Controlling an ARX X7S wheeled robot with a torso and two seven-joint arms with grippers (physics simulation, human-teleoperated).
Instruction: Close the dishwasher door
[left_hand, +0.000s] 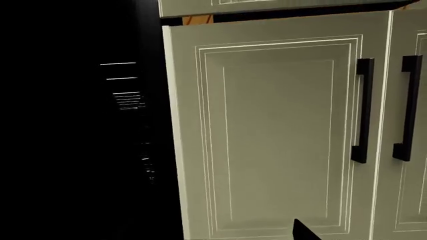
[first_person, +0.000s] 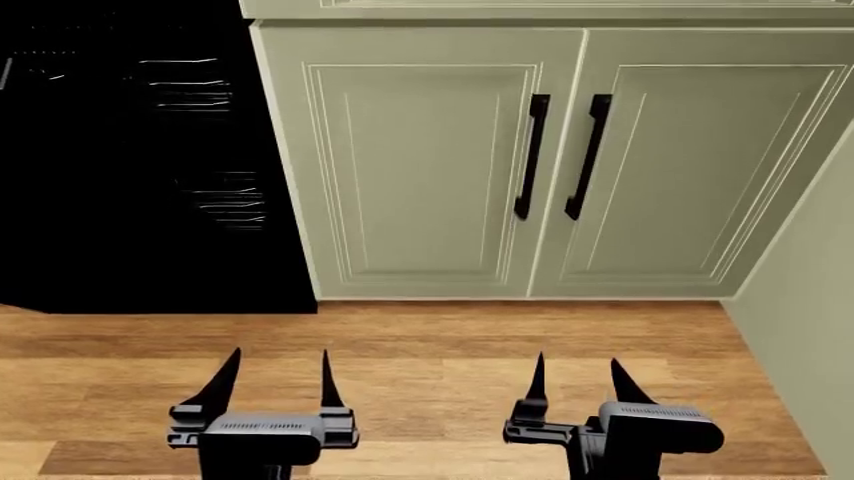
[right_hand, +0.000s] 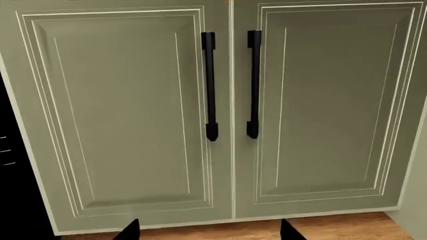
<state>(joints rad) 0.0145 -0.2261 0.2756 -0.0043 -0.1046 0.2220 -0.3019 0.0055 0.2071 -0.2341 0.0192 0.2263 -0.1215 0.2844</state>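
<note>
Two claws, two green cabinet doors, one dishwasher.

We see our left claw (first_person: 279, 380) and right claw (first_person: 579, 380) spread apart, empty, above the wood floor (first_person: 441, 340); the black dishwasher door (first_person: 134, 160) sits left of both cabinet doors (first_person: 414, 160), each with one handle (first_person: 533, 155).

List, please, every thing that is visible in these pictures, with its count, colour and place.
dishwasher opening: one, black, left of the cabinets; faint white rack lines inside; its door is not clearly visible
cabinet doors: two, pale green, panelled, right of the dishwasher
door handles: two, black, vertical, side by side where the doors meet
floor: one, brown wood planks, below the cabinets
side wall: one, pale green, far right
left gripper: one, black, open, low over the floor
right gripper: one, black, open, low over the floor
</note>
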